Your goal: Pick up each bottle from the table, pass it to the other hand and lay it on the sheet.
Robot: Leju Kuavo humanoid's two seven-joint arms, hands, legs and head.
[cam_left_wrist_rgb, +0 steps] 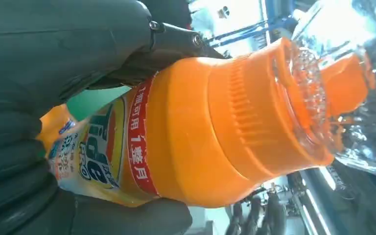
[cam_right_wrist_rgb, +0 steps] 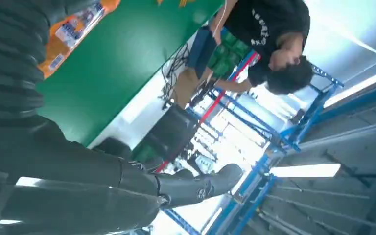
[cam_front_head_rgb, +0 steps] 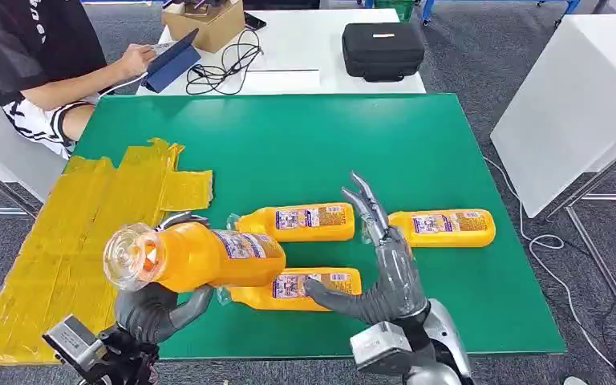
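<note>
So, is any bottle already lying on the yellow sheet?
No. The yellow sheet is bare in the head view; three bottles lie on the green table, and the left hand holds a fourth bottle.

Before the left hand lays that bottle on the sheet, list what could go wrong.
1. The left hand grips the orange plastic detergent bottle from underneath, with its clear cap end sticking out unsupported; it might tip or slip.
2. The open right hand hovers over three more orange bottles lying on the green table; a careless move could knock the near one and roll it.
3. The yellow taped sheet looks wrinkled, so a bottle laid there may roll.
</note>
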